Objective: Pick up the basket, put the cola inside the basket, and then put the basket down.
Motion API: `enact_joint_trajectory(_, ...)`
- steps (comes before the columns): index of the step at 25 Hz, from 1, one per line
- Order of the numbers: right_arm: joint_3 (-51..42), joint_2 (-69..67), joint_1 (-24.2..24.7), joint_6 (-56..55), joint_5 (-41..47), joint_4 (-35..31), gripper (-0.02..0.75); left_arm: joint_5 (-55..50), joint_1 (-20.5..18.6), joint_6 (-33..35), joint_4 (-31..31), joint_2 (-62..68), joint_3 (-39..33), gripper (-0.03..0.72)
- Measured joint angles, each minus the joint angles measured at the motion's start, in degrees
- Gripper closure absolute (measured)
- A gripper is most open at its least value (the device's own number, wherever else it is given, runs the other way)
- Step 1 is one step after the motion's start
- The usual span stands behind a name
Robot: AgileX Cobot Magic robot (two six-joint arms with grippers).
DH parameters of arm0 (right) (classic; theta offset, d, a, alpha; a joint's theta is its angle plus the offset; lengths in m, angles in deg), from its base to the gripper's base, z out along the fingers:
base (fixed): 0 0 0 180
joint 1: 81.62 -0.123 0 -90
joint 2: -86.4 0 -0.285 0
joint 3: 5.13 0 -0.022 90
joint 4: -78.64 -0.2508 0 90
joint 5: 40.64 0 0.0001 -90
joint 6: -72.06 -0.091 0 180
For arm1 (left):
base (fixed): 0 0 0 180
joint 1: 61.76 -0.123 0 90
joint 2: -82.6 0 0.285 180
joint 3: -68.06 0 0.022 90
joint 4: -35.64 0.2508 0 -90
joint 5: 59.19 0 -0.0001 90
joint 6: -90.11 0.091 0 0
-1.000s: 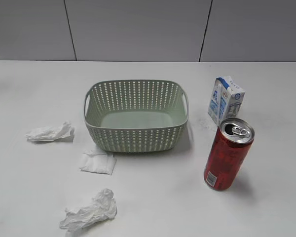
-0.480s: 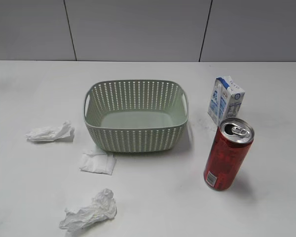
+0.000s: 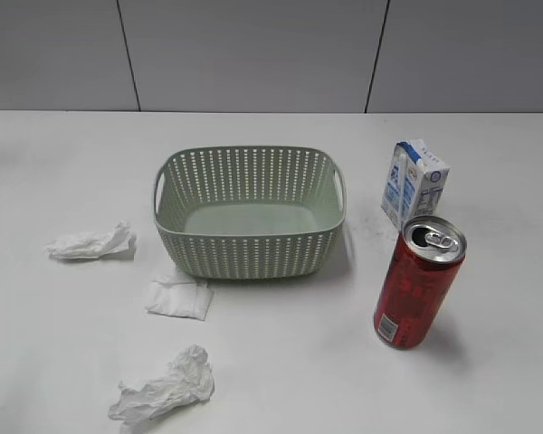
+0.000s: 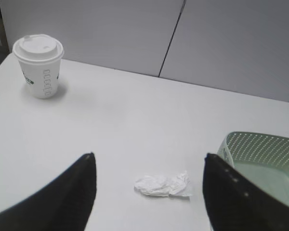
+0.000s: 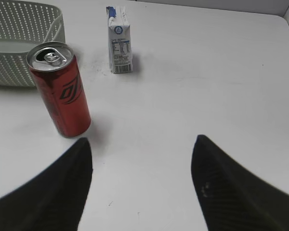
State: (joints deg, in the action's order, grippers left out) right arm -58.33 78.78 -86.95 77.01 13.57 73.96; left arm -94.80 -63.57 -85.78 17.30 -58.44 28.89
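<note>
The pale sage-green basket [image 3: 250,212] stands empty and upright on the white table, centre of the exterior view. Its corner shows at the right edge of the left wrist view [image 4: 260,154] and at the top left of the right wrist view [image 5: 24,43]. The red cola can [image 3: 418,282] stands upright to the basket's right, also in the right wrist view [image 5: 60,89]. Neither gripper shows in the exterior view. My left gripper [image 4: 149,159] is open and empty above the table, left of the basket. My right gripper [image 5: 142,142] is open and empty, right of the cola.
A small blue-and-white carton [image 3: 414,183] stands behind the cola. Three crumpled white tissues lie left of and in front of the basket [image 3: 92,242] [image 3: 179,297] [image 3: 163,386]. A white lidded paper cup [image 4: 39,65] stands far left in the left wrist view.
</note>
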Motion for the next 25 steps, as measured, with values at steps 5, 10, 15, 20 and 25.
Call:
enact_joint_trajectory(5,0.0,0.0,0.0,0.0,0.0,0.0,0.248,-1.82,0.0,0.62,0.0,15.69,8.98,0.167)
enact_joint_trajectory(10,0.0,0.0,0.0,0.0,0.0,0.0,0.248,-6.95,1.61,2.44,0.04,30.72,20.21,0.167)
enact_joint_trajectory(15,0.0,0.0,0.0,0.0,0.0,0.0,0.248,-10.03,6.95,2.83,0.9,44.52,30.86,0.167)
enact_joint_trajectory(20,0.0,0.0,0.0,-0.01,0.0,0.0,0.248,-14.68,14.67,1.21,3.49,56.9,39.85,0.167)
enact_joint_trajectory(25,0.0,0.0,0.0,-0.01,0.0,0.0,0.248,-20.06,22.53,-7.0,11.48,66.62,46.77,0.167)
